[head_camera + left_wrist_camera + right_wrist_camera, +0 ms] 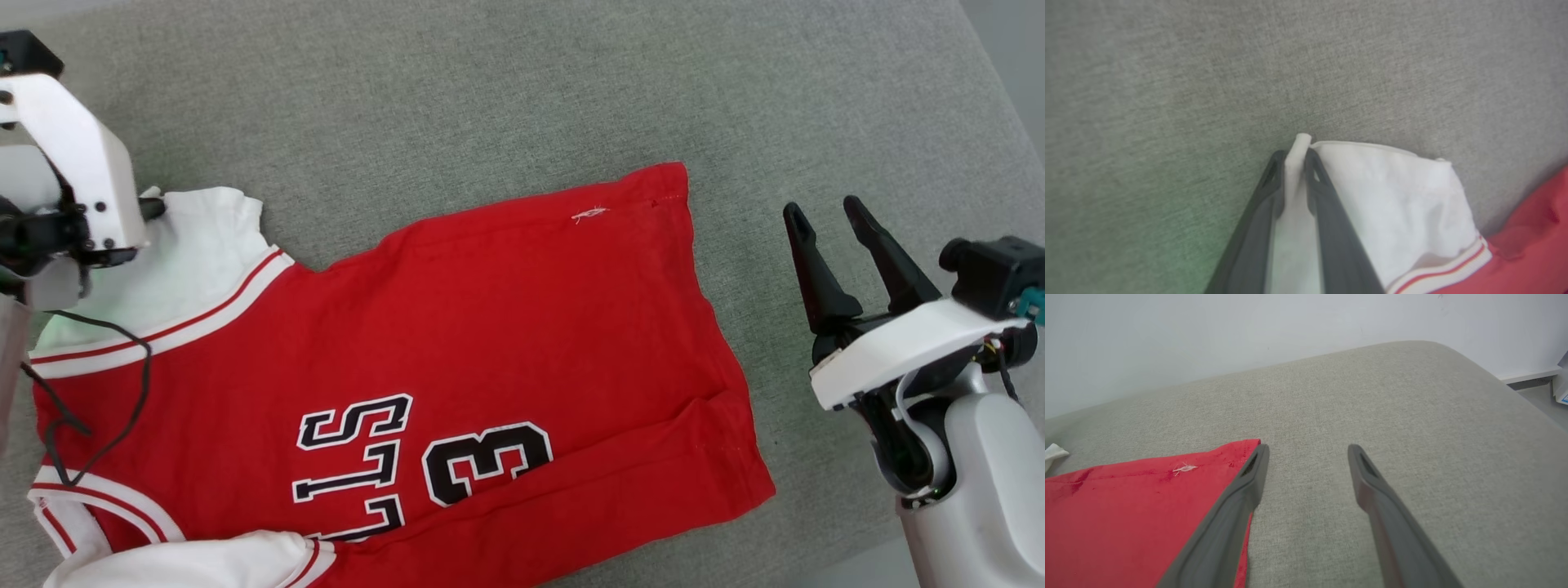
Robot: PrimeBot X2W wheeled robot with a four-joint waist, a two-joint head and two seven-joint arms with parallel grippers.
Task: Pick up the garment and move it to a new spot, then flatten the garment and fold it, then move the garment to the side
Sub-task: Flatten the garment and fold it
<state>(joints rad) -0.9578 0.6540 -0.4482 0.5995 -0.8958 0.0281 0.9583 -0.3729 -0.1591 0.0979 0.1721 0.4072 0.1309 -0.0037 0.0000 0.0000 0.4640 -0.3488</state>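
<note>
**A:** What is hard to make out?

**B:** The near edge of the garment (457,359) runs off the head view, and a lengthwise fold cuts the black, white-outlined lettering. I can read "LLS" and a "3". The near sleeve is cropped too. In that view the left gripper (1295,158) sits behind its white wrist housing (77,155), and a dark tip pokes out beside it.

**A:** And its pincer?

**B:** Seen from the left wrist, the two dark fingers are pressed together on a fold of the far white sleeve (1392,196), at its outer edge.

**A:** The right gripper (823,209)?

**B:** Its fingers stand wide apart over the grey cushion (522,98), just right of the hem.

**A:** How does the shirt lie?

**B:** It is spread on the cushion chest up, with the collar end to the left and the hem to the right. The body is red, the sleeves white, the trim striped red and white. A shallow crease runs near the right hem. A loose white thread (589,215) sits by the far hem corner, and a black cable (122,392) hangs across the left shoulder.
</note>
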